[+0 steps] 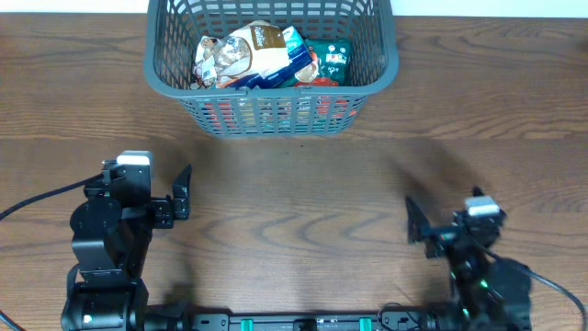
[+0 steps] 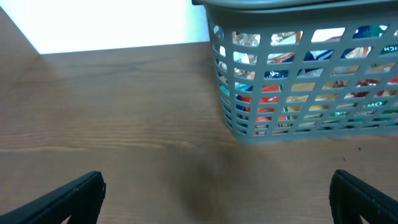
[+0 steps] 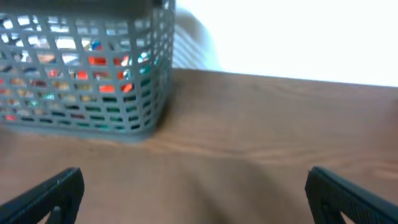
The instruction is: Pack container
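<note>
Your container [image 1: 276, 90] sits at the far side of the table [image 1: 294, 175], grocery packets [image 1: 266, 57] heaped inside, so the left gripper [image 1: 182, 193] and right gripper [image 1: 413, 222] wait well apart from it, jaws spread wide, holding nothing.

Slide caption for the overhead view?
Grey basket holding grocery packets on wooden table; left fingers and right fingers open, empty.

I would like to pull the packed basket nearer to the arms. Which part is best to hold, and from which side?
Hold the thick rim of the basket on its near long side, coming down from above to straddle it. The rim is solid and the packets lie lower, while the slatted wall offers only small gaps. A grip near the middle should keep it from turning.
</note>
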